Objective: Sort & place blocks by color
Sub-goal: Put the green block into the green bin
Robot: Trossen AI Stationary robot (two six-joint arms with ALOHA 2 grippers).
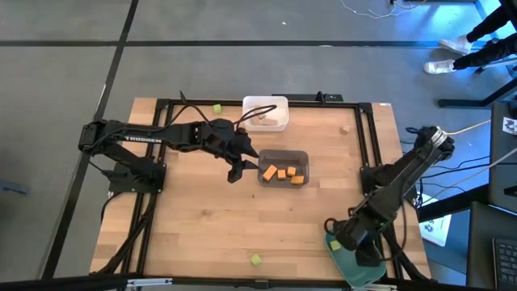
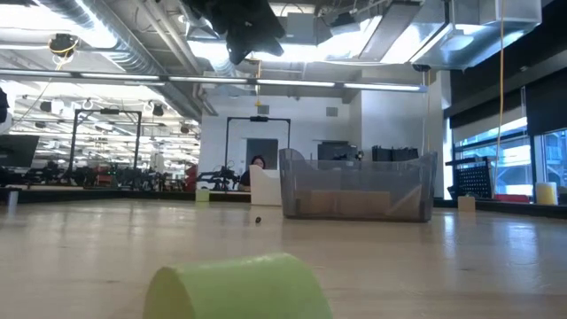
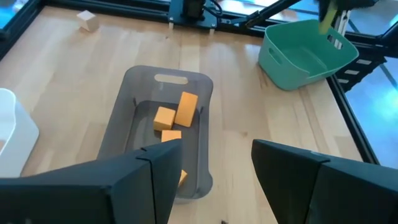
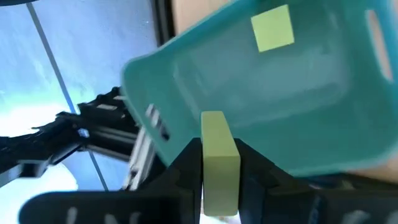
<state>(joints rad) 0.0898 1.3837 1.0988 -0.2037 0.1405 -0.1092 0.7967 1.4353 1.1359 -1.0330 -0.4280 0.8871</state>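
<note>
Two grippers: the left gripper [image 1: 239, 164], its arm lettered TROSSEN, gapes beside the grey bin [image 1: 283, 156]; the right gripper [image 4: 219, 163] pinches a green block [image 4: 219, 163] over the green bin [image 4: 323, 124].

Only legible text: white "TROSSEN" lettering along the upper link of the left arm [image 1: 141, 139], high view, approx 9 o'clock from the counter's middle. Black-and-white square code markers sit off the counter at approx 3 o'clock, but nothing on them can be read. Low view & both wrist views: no readable words, nos. or labels.
</note>
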